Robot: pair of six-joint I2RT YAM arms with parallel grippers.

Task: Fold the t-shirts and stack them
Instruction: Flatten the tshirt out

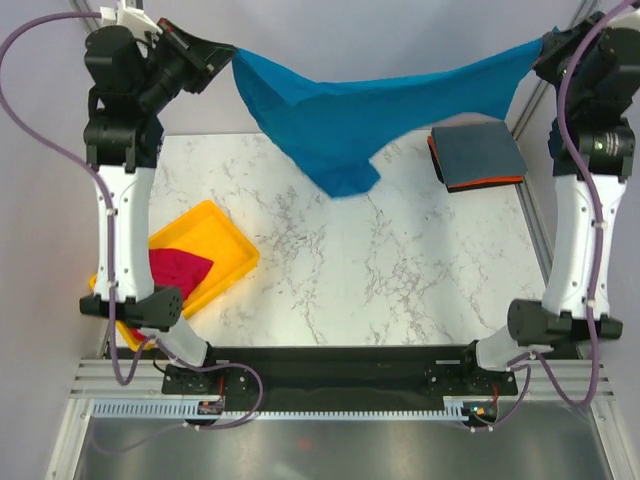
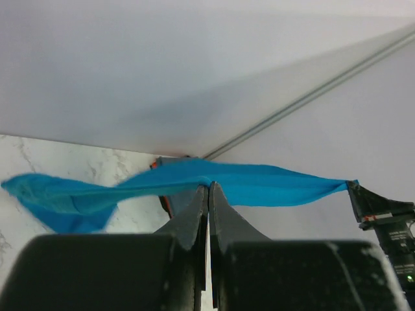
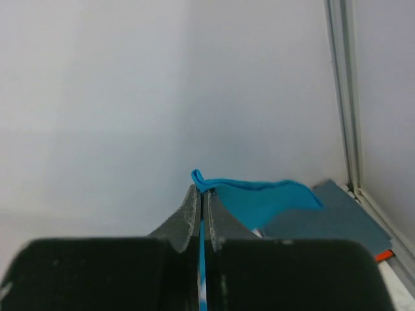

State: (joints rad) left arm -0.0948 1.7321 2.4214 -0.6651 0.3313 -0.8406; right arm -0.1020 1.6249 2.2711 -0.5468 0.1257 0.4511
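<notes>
Hanging stretched between both clamped jaws, the blue t-shirt (image 1: 335, 115) sags midair.

Lab bench: aluminium frame (image 1: 537, 235), marble table (image 1: 330, 280)

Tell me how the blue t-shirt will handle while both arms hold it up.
Likely very floppy: the blue t-shirt sags deeply between the left gripper and right gripper, its middle hanging toward the table. Probably light, since thin pinches at two edges carry it. It may bunch unevenly when lowered, as the drooping part hangs in folds.
</notes>
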